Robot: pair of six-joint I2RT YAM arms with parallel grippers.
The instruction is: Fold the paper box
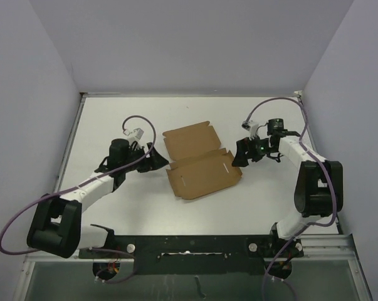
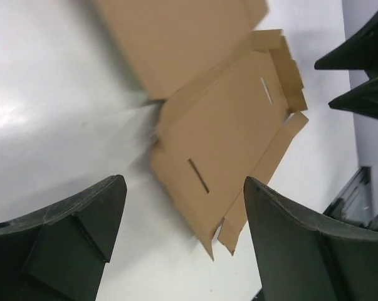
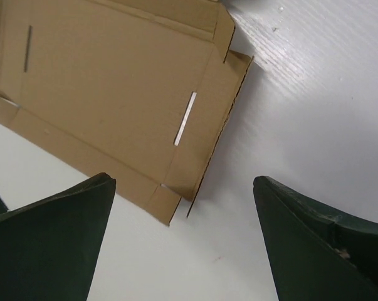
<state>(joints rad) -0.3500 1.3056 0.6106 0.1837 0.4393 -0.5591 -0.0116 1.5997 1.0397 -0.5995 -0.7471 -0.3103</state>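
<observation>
The paper box (image 1: 201,164) lies unfolded on the white table (image 1: 113,119) between my two arms, brown card with slots and notched tabs. Its far panel lies flat and its near panel has slightly raised edges. My left gripper (image 1: 158,158) stands open just off the box's left edge. In the left wrist view the box (image 2: 229,125) lies ahead of the gripper (image 2: 183,182), and nothing is gripped. My right gripper (image 1: 239,154) is open by the box's right edge. In the right wrist view a box corner (image 3: 176,194) points into the gap of the gripper (image 3: 183,182), touching neither finger.
Grey walls enclose the table on the left, back and right. A black rail (image 1: 189,241) runs along the near edge by the arm bases. Purple cables (image 1: 138,119) loop above both wrists. The right gripper's fingers (image 2: 364,69) show beyond the box in the left wrist view.
</observation>
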